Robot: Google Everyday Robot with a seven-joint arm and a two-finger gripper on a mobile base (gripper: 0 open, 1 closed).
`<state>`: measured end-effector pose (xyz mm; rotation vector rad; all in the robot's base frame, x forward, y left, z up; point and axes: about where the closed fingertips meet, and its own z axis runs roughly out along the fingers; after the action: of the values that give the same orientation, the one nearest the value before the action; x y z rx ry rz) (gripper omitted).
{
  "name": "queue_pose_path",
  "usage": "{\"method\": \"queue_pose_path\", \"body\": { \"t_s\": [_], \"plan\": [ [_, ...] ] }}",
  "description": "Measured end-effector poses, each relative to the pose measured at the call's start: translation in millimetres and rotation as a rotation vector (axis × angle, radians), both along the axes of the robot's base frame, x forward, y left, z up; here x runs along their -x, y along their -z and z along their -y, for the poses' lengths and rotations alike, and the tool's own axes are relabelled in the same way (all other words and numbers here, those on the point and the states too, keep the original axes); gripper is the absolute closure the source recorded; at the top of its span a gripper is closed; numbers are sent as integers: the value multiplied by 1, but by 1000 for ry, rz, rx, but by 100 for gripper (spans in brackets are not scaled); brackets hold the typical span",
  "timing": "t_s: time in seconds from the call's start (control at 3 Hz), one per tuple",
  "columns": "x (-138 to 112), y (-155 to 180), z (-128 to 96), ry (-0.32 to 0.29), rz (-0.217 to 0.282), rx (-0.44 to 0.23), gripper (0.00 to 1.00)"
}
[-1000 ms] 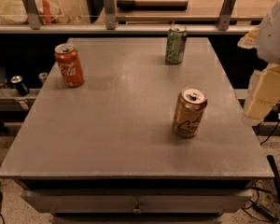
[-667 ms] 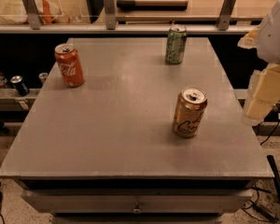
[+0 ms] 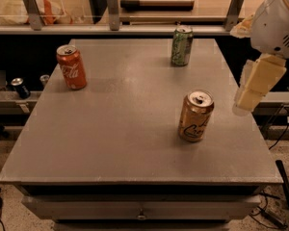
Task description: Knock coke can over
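The coke can (image 3: 72, 67), red-orange with white lettering and a silver top, stands upright near the far left of the grey table (image 3: 125, 124). My gripper (image 3: 253, 86) hangs at the right edge of the view, beyond the table's right side, far from the coke can. The white arm housing (image 3: 278, 23) sits above it.
A gold can with dark script (image 3: 196, 115) stands upright at the right middle of the table, close to the gripper. A pale green can (image 3: 181, 45) stands at the far edge. A shelf rail with posts (image 3: 111, 28) runs behind the table. Small dark cans (image 3: 20, 87) sit lower left.
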<state>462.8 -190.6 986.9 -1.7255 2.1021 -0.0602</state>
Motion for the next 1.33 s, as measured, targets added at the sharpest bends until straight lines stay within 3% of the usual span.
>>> {"method": "queue_pose_path", "body": {
  "t_s": [0.67,1.0,1.33],
  "plan": [
    [-49,-11,-42,-71,44,-156,0],
    [-70,-6,-71,-53,51,-259,0],
    [-74,-8,-74,-46,64,-274,0]
  ]
}}
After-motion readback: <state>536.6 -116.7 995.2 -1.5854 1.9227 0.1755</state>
